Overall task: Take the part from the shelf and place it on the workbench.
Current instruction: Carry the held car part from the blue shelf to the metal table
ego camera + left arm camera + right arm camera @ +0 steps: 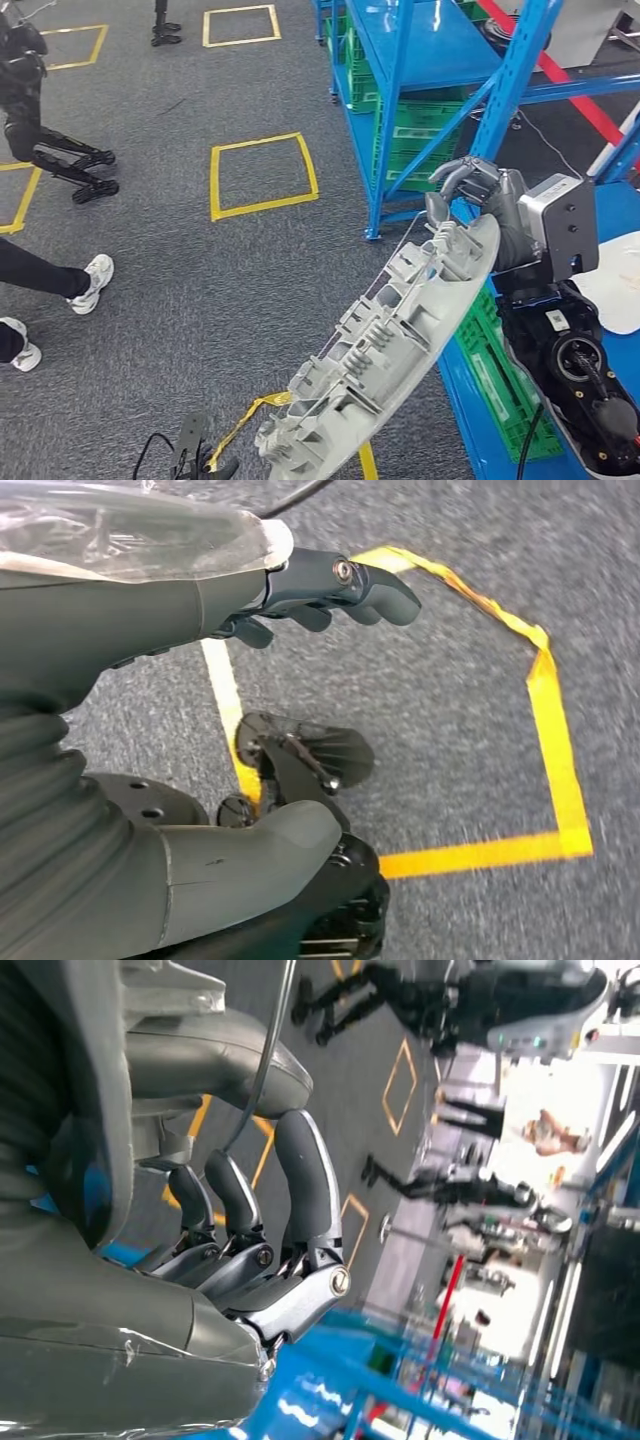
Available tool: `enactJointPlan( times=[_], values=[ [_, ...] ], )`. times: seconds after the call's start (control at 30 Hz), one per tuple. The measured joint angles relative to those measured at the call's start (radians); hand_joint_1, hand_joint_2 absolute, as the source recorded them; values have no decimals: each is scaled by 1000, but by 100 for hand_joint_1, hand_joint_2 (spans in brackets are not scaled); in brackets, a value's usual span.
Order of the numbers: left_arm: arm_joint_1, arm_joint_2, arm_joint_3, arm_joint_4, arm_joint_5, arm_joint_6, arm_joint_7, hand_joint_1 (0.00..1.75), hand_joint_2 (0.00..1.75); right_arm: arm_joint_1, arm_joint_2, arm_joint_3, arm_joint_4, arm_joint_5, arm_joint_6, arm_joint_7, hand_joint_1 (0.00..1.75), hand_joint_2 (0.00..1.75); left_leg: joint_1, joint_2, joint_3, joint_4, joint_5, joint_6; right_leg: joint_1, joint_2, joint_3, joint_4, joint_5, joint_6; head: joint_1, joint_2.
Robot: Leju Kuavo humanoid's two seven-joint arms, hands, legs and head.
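From the head view, we see our right hand (472, 190) gripping the upper end of the long grey part (385, 350), held tilted in the air beside the blue shelf (392, 110). At our left wrist, the left hand (302, 595) holds nothing, fingers (377, 585) extended above the carpet's yellow tape (555, 750). At our right wrist, dark fingers (302, 1180) curl around the part's edge.

My right hand (469, 190) holds the part (385, 345) slanting before me, the shelf (423, 90) behind it, crates (411, 140) inside.
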Motion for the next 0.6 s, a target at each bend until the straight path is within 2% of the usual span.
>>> enactJointPlan(
  times=[0.07,0.1,0.13,0.2,0.23,0.27,0.3,0.33,0.37,0.4,0.43,0.47,0.5,0.53,0.57,0.6],
  values=[
    [0,1,0,0,0,0,0,0,175,-2,0,0,0,-1,2,-3,175,175,-2,41,80,-151,63,2,4,-24,8,1,-9,10,-2,0],
    [-1,1,0,0,1,0,0,0,175,-3,0,0,0,-2,3,-4,175,175,-5,56,107,-201,80,8,7,-34,12,2,-15,16,-2,0],
    [-2,1,0,0,2,0,-1,0,175,-5,0,0,1,-2,5,-6,175,175,-9,64,119,-225,85,16,10,-44,15,2,-19,22,0,0],
    [-2,1,0,0,5,0,-1,0,175,-7,2,0,1,-5,7,-9,175,175,-13,42,117,-228,81,34,10,-62,23,0,-27,34,4,0],
    [0,2,0,0,7,0,-1,0,175,-8,3,1,2,-5,7,-11,175,175,-13,30,118,-230,81,41,7,-56,24,4,-34,39,6,0],
    [1,2,0,0,8,0,-1,0,175,-9,4,1,3,-6,7,-12,175,175,-11,18,121,-233,81,49,4,-35,17,24,-50,43,7,0],
    [1,3,0,0,8,0,-1,0,175,-10,5,1,3,-7,7,-13,175,175,-9,7,125,-236,81,56,1,-7,-1,68,-76,45,9,0],
    [2,3,0,0,8,0,-1,0,175,-10,5,1,4,-7,8,-14,175,175,-9,-5,127,-237,81,61,-1,25,-32,136,-110,45,11,0],
    [1,3,0,0,8,0,-1,0,175,-9,5,1,5,-8,8,-14,175,175,-10,-17,128,-237,80,65,-1,46,-71,216,-145,45,13,0],
    [0,3,0,0,9,0,-1,0,175,-7,5,1,7,-9,8,-14,175,175,-12,-31,129,-236,79,67,-1,54,-108,286,-167,45,14,0],
    [1,3,0,0,9,0,-1,0,175,-6,5,1,9,-9,8,-14,175,175,-14,-47,129,-236,78,68,0,58,-133,327,-172,44,14,0],
    [1,3,0,0,9,0,-1,0,175,-5,5,2,11,-9,8,-14,175,175,-15,-62,131,-235,78,69,0,60,-140,325,-154,42,14,0],
    [2,3,0,0,9,0,-1,0,175,-4,5,2,12,-9,8,-15,175,175,-15,-78,133,-233,77,68,0,64,-127,281,-117,39,15,0],
    [2,2,0,0,9,0,-1,0,175,-5,5,2,12,-9,9,-17,175,175,-14,-94,134,-230,76,66,-1,78,-100,207,-71,35,15,0],
    [2,2,0,0,9,0,-1,0,175,-5,5,2,13,-9,11,-19,175,175,-15,-108,133,-227,75,64,-3,106,-73,136,-35,32,15,0],
    [1,2,0,0,10,0,-1,0,175,-6,5,2,14,-9,13,-22,175,175,-14,-121,129,-223,75,60,-5,131,-50,77,-14,30,15,0]
  ],
)
